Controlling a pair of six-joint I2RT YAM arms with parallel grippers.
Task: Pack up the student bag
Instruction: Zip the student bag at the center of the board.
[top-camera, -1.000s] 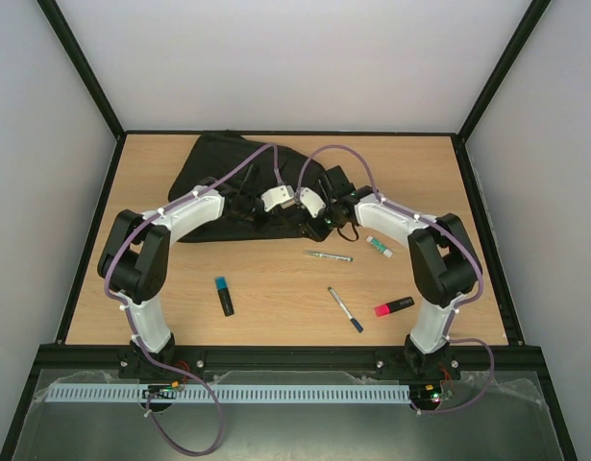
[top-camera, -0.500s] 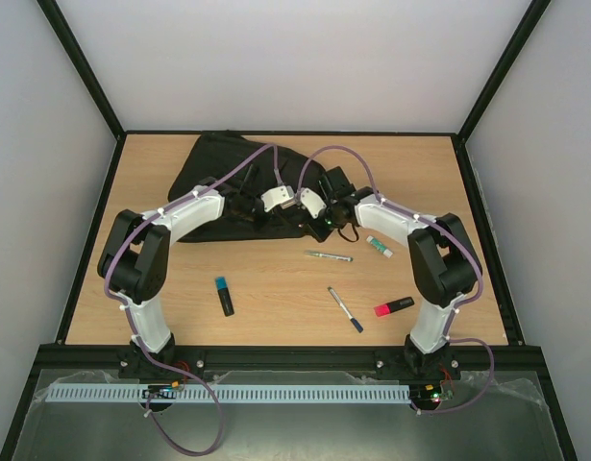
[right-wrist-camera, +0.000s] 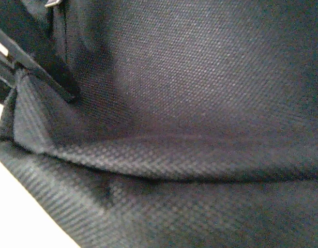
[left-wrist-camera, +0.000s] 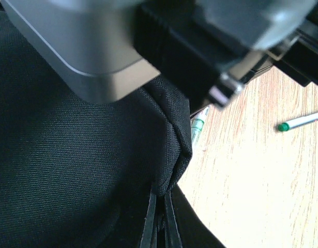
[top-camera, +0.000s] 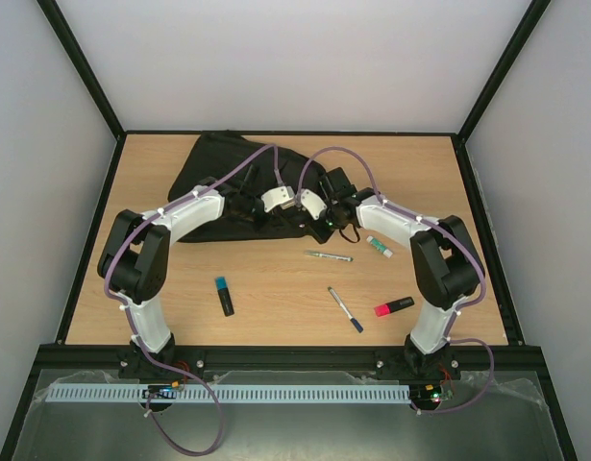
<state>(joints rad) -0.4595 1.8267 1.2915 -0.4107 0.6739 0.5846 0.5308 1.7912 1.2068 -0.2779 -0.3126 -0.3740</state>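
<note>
The student bag [top-camera: 223, 178] is a large black fabric backpack lying at the back of the table, left of centre. Both grippers meet at its near right edge. My left gripper [top-camera: 291, 213] is shut on a fold of the bag's fabric [left-wrist-camera: 171, 155], with its thin fingers [left-wrist-camera: 150, 223] pinched together below the fold. My right gripper [top-camera: 319, 221] is pressed against the bag. Its wrist view is filled with black fabric [right-wrist-camera: 190, 103] and one of its own fingers shows at the top left. Its grey housing [left-wrist-camera: 91, 46] fills the top of the left wrist view.
On the wood in front of the bag lie a green-capped pen [top-camera: 329, 256], a green-and-white marker [top-camera: 380, 247], a blue highlighter [top-camera: 224, 296], a blue-tipped pen [top-camera: 345, 309] and a pink highlighter [top-camera: 394, 306]. The pen [left-wrist-camera: 301, 121] and marker [left-wrist-camera: 198, 126] also show in the left wrist view.
The right arm's elbow has shifted slightly to the right. The left arm, the bag and the loose items have not moved.
</note>
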